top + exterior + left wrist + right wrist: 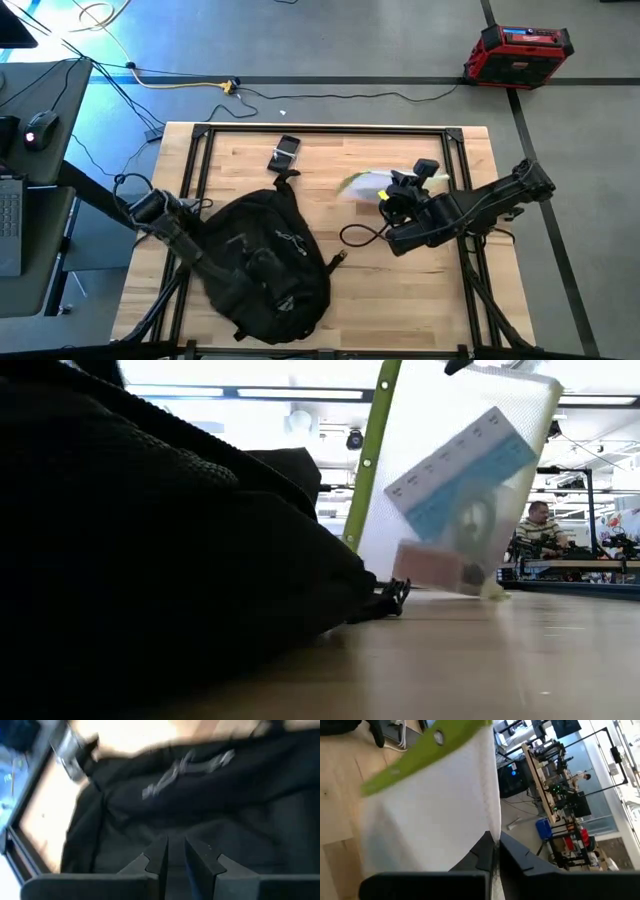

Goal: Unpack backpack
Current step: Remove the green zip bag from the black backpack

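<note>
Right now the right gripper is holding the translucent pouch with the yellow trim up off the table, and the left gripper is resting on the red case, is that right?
Not quite. The right gripper does hold the translucent pouch up off the table, but the left gripper is on the black backpack, as the high and left wrist views show. The red case sits on the floor beyond the table.

Large rounded black fabric backpack (262, 262) on the table's near left, translucent pouch with neon-yellow trim (368, 184) lifted to its right (farther back), small dark flat device (285, 152) beyond the backpack.
</note>
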Controlling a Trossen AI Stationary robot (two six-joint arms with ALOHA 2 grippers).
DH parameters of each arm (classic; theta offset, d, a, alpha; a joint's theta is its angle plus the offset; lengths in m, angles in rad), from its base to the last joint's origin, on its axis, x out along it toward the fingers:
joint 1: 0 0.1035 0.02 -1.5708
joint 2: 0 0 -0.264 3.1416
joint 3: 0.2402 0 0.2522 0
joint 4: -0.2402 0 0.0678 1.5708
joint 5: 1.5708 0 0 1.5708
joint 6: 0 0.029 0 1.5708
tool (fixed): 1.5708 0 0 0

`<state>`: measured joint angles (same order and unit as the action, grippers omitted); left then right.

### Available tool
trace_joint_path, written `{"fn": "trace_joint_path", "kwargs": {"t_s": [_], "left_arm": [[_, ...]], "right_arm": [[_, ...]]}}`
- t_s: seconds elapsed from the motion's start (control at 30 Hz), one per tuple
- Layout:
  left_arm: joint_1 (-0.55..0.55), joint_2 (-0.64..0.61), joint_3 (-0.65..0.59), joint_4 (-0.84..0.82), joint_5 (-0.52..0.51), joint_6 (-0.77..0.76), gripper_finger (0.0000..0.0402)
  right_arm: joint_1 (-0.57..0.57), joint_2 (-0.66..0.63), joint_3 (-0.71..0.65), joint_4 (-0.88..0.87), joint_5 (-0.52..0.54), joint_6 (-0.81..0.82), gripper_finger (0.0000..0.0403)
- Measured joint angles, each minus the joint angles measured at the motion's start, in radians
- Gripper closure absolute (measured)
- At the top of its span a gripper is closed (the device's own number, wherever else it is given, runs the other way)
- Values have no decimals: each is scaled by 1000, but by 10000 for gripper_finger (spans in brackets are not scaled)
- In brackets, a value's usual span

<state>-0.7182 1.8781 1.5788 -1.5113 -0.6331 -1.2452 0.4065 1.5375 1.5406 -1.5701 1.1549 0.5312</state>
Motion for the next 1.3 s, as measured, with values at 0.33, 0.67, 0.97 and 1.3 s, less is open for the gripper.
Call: {"fn": "trace_joint_path", "kwargs": {"t_s": [0.33, 0.67, 0.97, 1.3], "left_arm": [[280, -19, -356, 117, 136, 156, 365], [404, -19, -453, 928, 169, 1041, 401], [310, -19, -334, 809, 59, 914, 401], [258, -21, -448, 775, 343, 567, 401]], "right_arm": [[0, 8, 0, 1, -20, -8, 403], [0, 8, -1, 33, -38, -8, 403], [0, 8, -1, 33, -57, -7, 403], [0, 8, -1, 36, -70, 15, 403]]}}
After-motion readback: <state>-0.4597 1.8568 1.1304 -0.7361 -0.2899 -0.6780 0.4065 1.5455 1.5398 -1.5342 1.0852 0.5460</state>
